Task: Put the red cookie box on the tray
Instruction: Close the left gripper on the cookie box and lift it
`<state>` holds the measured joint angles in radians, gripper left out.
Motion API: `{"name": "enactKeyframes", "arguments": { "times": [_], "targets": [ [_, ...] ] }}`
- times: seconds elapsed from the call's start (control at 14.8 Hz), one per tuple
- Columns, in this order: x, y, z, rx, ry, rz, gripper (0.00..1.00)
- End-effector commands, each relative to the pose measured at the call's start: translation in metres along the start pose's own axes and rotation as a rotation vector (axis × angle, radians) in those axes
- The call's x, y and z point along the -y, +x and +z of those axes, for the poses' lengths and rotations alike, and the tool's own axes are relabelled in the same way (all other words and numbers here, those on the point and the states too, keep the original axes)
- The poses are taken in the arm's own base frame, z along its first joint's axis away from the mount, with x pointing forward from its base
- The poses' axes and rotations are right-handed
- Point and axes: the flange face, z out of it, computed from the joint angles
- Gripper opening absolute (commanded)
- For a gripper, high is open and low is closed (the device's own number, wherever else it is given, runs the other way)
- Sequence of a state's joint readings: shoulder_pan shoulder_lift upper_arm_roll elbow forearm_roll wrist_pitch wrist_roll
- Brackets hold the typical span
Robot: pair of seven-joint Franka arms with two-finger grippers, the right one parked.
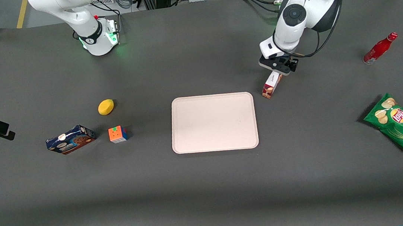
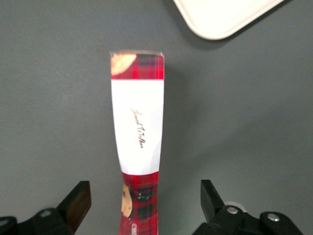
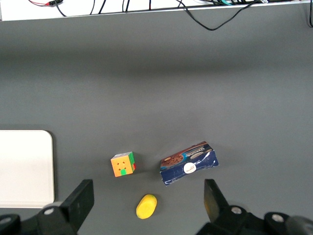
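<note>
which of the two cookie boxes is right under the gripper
The red cookie box, plaid with a white label, beside the tray; the gripper hangs over it, jaws open. The blue cookie box lies toward the parked arm's end.

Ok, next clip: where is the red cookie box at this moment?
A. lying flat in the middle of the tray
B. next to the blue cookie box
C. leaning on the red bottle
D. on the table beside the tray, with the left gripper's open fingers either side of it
D: the red cookie box sits just off the tray, and the gripper is over it, fingers open and apart from it.
</note>
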<state>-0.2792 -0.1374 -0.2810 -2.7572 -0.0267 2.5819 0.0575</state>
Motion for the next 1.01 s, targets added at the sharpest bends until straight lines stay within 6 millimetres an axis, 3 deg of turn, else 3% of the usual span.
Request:
{"name": "enactKeyframes", "arguments": {
  "times": [0.0, 0.13, 0.2, 0.34, 0.47, 0.54, 0.74, 0.94],
  "targets": [
    [-0.004, -0.006, 0.025, -0.041, -0.018, -0.009, 1.00],
    [-0.005, -0.004, 0.034, -0.053, -0.026, -0.010, 1.00],
    [-0.005, -0.004, 0.036, -0.057, -0.028, -0.012, 0.88],
    [-0.006, -0.004, 0.037, -0.058, -0.029, -0.011, 0.42],
    [-0.004, -0.003, 0.035, -0.060, -0.028, -0.008, 0.07],
    [-0.002, -0.002, 0.034, -0.058, -0.027, -0.006, 0.00],
    [0.009, 0.003, 0.025, -0.059, -0.026, -0.034, 0.00],
    [0.031, 0.034, -0.018, -0.014, -0.031, -0.086, 0.00]
  ]
}}
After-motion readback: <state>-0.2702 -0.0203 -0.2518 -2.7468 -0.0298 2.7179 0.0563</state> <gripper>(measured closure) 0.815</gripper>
